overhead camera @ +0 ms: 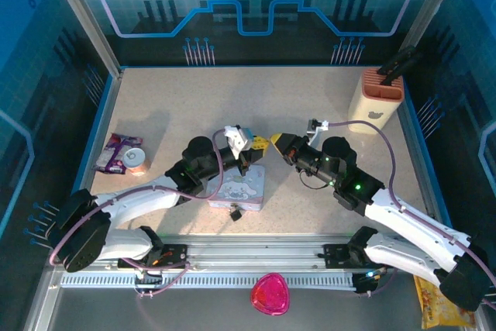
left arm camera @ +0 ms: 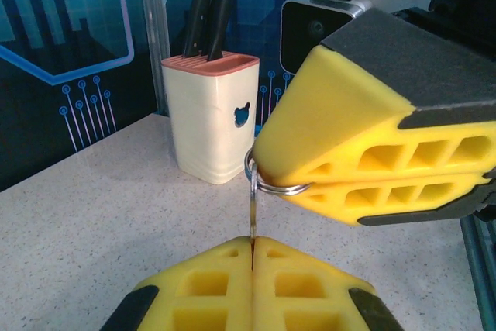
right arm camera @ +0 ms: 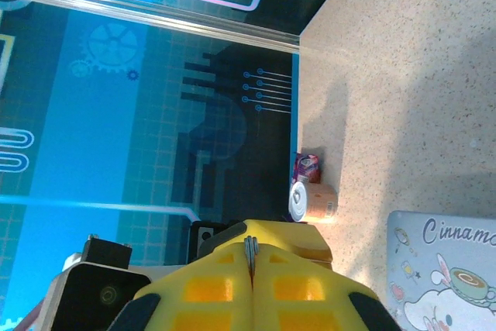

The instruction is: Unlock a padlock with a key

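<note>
**Top external.** We list the left gripper (overhead camera: 258, 145) and the right gripper (overhead camera: 274, 143), tips meeting above the far edge of the cartoon tin (overhead camera: 239, 187). The key between them is too small to make out here. A small dark item at the tin's near edge we take for the padlock (overhead camera: 235, 212), lying on the table (overhead camera: 310, 98). Also entered: knife block (overhead camera: 377, 98) at far right; snack packet (overhead camera: 115, 153) and small can (overhead camera: 135, 159) at left, touching each other.

**Left wrist.** We note the left gripper (left arm camera: 253, 247) clenched on the lower end of the key (left arm camera: 253, 207), which stands upright. The right gripper (left arm camera: 267, 178) is above it, pinching the wire ring (left arm camera: 288, 188) that the key hangs from. The knife block (left arm camera: 209, 114) stands behind.

**Right wrist.** We record the right gripper (right arm camera: 249, 257), yellow fingers pressed together, a thin metal sliver showing at their seam. The tin (right arm camera: 446, 269) lies at lower right, and the can (right arm camera: 308, 201) and snack packet (right arm camera: 308, 167) are beyond the fingers.
</note>
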Controlling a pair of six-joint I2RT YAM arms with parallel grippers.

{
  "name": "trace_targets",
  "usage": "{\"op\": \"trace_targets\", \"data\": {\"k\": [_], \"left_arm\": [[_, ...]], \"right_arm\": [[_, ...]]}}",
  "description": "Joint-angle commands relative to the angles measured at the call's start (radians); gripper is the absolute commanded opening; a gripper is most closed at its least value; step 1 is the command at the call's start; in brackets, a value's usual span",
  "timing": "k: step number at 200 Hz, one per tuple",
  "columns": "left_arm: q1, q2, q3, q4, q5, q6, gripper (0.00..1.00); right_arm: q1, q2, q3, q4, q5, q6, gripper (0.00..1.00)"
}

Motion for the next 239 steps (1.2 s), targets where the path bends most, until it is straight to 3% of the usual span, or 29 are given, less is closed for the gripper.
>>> {"op": "trace_targets", "data": {"k": [1,25,41,66,101,134,185,239], "left_arm": [[0.031,-0.064,0.014,-0.084,-0.012,-0.017,0.00],[0.127,-0.116,0.080,-0.304,0.084,-0.095,0.00],[0.173,-0.125,0.184,-0.558,0.118,-0.136,0.00],[0.206,-0.065,0.380,-0.929,0.108,-0.195,0.00],[0.218,0.045,0.581,-1.268,0.175,-0.258,0.00],[0.219,0.075,0.638,-1.357,0.243,-0.315,0.00],[0.218,0.072,0.658,-1.409,0.303,-0.347,0.00],[0.217,0.069,0.642,-1.418,0.317,-0.348,0.00]], "right_arm": [[-0.014,-0.014,0.046,-0.109,0.052,-0.129,0.18],[-0.062,-0.027,0.111,-0.263,0.130,-0.440,0.38],[-0.093,-0.024,0.108,-0.275,0.141,-0.712,0.47],[-0.100,-0.044,-0.007,-0.099,0.041,-1.139,0.56],[-0.072,-0.056,-0.144,0.084,-0.034,-1.466,0.62],[-0.018,-0.023,-0.238,0.283,-0.089,-1.675,0.64],[0.038,0.085,-0.365,0.733,-0.117,-1.819,0.62],[0.137,0.266,-0.322,0.967,0.018,-1.940,0.56]]}}
